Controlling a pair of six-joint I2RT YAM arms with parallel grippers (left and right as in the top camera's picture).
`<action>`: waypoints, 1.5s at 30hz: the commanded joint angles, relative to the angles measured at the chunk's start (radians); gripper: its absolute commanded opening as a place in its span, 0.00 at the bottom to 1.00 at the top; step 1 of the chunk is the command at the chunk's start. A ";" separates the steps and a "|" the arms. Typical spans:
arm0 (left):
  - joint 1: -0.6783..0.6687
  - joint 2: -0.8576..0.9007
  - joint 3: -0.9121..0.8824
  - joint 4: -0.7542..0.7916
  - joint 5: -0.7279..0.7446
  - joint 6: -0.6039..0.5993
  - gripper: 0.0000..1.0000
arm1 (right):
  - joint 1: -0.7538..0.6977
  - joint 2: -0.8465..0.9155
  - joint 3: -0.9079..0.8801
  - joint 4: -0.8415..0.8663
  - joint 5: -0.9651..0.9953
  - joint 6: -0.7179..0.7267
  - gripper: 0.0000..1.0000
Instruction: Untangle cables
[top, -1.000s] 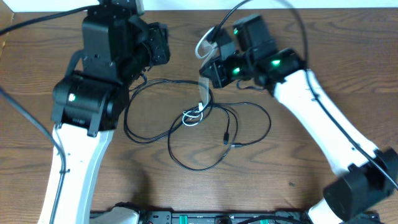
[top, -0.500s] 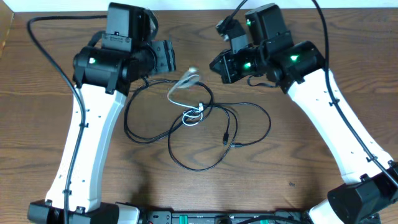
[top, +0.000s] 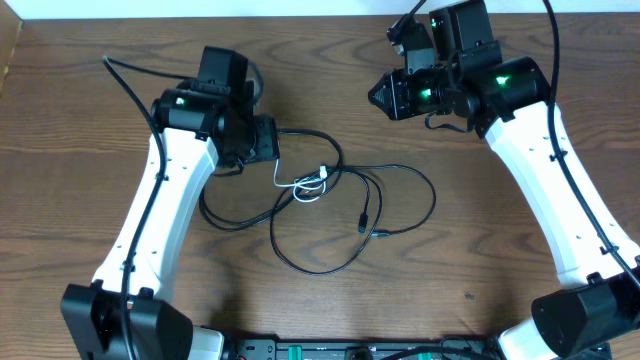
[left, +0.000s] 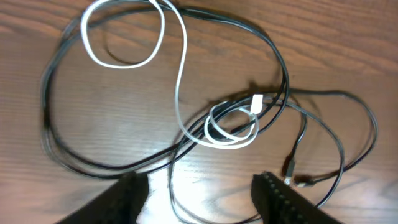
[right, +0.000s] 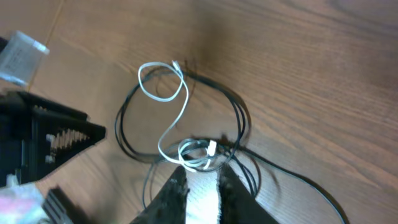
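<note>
Cables (top: 318, 184) run partly hidden beneath the left claw (top: 265, 141).

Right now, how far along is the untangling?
Done: nothing visible. The white cable lies coiled through the black cables mid-table. In hand: nothing. The left gripper hangs open over the tangle, and the right gripper sits off to the side, its grip unclear. Left: free the white coil, then separate the black loops.

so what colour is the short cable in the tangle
The short cable is white, clearest in the left wrist view.
</note>
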 joint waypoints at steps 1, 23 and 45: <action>0.012 0.003 -0.087 0.047 0.087 -0.027 0.54 | -0.004 0.008 0.004 -0.003 0.039 0.002 0.25; -0.060 0.010 -0.396 0.311 0.097 -0.089 0.36 | -0.004 0.009 0.003 -0.003 0.061 0.003 0.62; -0.106 0.186 -0.416 0.579 0.097 -0.244 0.38 | -0.004 0.009 0.003 -0.002 0.069 0.002 0.64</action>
